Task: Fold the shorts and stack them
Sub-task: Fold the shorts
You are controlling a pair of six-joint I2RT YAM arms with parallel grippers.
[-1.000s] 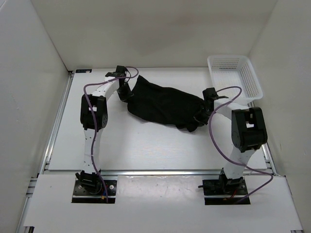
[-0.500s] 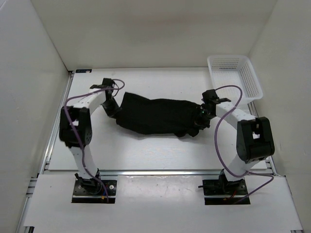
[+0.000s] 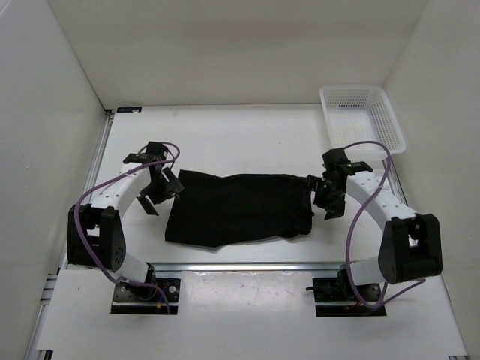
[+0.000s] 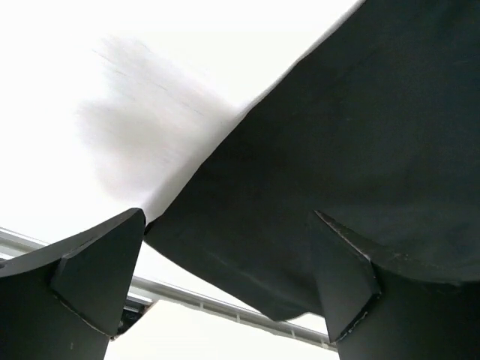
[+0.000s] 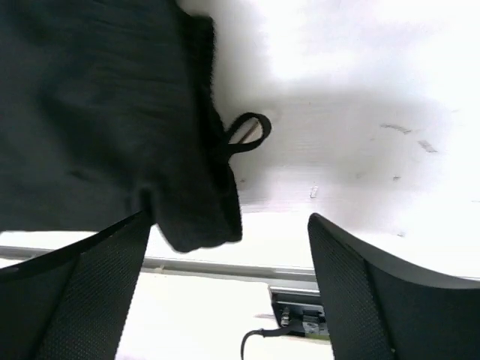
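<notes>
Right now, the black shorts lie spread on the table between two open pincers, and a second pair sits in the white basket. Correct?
No. The top external view shows the white basket empty, no second pair. The rest holds: the shorts lie spread on the table between the open left pincer and right pincer.

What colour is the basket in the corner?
The basket is white, clearest in the top external view.
</notes>
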